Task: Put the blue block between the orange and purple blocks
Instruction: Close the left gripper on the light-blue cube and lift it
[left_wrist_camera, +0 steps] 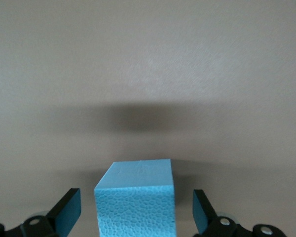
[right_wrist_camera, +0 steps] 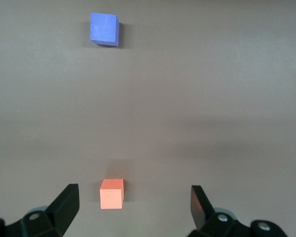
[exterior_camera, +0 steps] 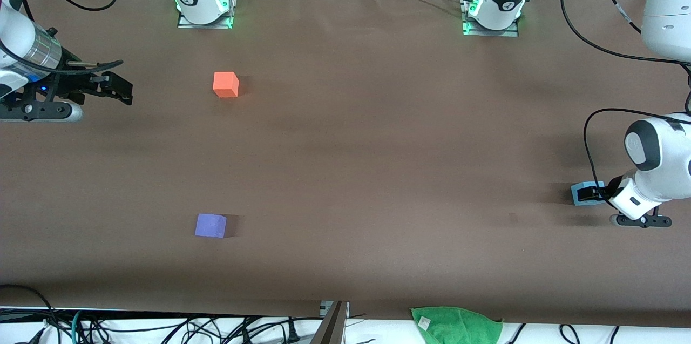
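The brown table (exterior_camera: 367, 171) carries everything. My right pincer (exterior_camera: 121, 87) waits spread wide and empty above the table's edge at the right arm's end. My left pincer (left_wrist_camera: 135, 210) is low at the left arm's end, its fingers (left_wrist_camera: 66, 210) parted either side of the blue block (left_wrist_camera: 135, 202), not touching it. The orange block (exterior_camera: 225, 85) and purple block (exterior_camera: 210, 225) sit well apart, purple nearer the front camera.

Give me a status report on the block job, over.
Left gripper open, fingers straddling the blue block, not closed. Right gripper open, waiting at its end of the table. Gap between orange block and purple block unobstructed.
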`<state>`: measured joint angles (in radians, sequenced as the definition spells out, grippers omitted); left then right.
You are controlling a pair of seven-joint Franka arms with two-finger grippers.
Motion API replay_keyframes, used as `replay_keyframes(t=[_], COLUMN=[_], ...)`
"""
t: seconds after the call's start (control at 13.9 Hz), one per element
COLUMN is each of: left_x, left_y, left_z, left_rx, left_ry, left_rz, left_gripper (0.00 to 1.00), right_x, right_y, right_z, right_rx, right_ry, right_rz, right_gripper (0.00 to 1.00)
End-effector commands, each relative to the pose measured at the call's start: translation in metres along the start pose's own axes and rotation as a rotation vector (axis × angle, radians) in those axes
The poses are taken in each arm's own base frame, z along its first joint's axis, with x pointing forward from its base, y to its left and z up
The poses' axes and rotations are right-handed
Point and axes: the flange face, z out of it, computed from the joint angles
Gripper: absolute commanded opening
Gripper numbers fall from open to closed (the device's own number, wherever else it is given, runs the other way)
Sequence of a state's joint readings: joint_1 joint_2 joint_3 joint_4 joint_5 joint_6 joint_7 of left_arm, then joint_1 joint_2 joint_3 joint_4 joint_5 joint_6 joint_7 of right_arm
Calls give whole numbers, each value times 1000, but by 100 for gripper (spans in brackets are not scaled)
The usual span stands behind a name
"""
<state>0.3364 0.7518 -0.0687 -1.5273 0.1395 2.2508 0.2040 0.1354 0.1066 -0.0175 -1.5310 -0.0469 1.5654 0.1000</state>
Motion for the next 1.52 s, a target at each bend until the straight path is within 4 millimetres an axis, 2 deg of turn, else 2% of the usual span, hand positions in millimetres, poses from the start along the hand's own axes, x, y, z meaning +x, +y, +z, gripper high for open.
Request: replay_keyframes(t=[0.0, 0.07, 0.14, 0.22, 0.29, 0.43, 0.51, 0.65, 0.72, 0.79, 0.94, 1.08, 1.15, 1.3, 1.37, 1.44], left_x=[-12, -14, -15, -15, -14, -9, -7, -3, -3, -6, -7, -11, -16, -31, -42, -57], left_y=[-5, -6, -7, -7, -6, -1, 1, 18, 34, 59, 125, 188, 233, 324, 375, 429], left_z=[17, 19, 20, 20, 18, 9, 6, -37, -65, -95, -146, -177, -190, -203, -200, -185], left_rx=[-20, -23, -24, -22, -21, -19, -20, -27, -39, -55, -87, -122, -138, -141, -132, -121], left_ry=[-35, -40, -45, -44, -43, -27, -31, -22, -32, -57, -78, -129, -156, -174, -186, -218], left_rz=[13, 9, 8, 11, 7, 4, 6, 27, 51, 88, 155, 109, 94, 25, 16, 24], left_gripper=[100, 100, 92, 63, 40, 17, 14, 13, 10, 8, 9, 8, 9, 12, 14, 13], right_x=[0, 0, 0, 0, 0, 0, 0, 0, 0, 0, 0, 0, 0, 0, 0, 0], right_y=[1, 1, 2, 2, 2, 2, 2, 2, 2, 2, 2, 2, 1, 2, 1, 1], right_z=[-4, -4, -5, -5, -5, -5, -5, -4, -5, -5, -5, -4, -4, -4, -4, -5], right_rx=[0, 0, 0, 0, 0, -2, 0, -2, 0, -2, 0, -2, 0, 0, 0, 2], right_ry=[8, 9, 11, 11, 11, 11, 11, 9, 11, 11, 11, 9, 9, 9, 11, 12], right_rz=[-6, -6, -6, -8, -8, -6, -6, -6, -6, -6, -6, -6, -8, -6, -8, -8], right_gripper=[100, 100, 100, 100, 100, 100, 100, 100, 100, 100, 100, 100, 100, 100, 100, 100])
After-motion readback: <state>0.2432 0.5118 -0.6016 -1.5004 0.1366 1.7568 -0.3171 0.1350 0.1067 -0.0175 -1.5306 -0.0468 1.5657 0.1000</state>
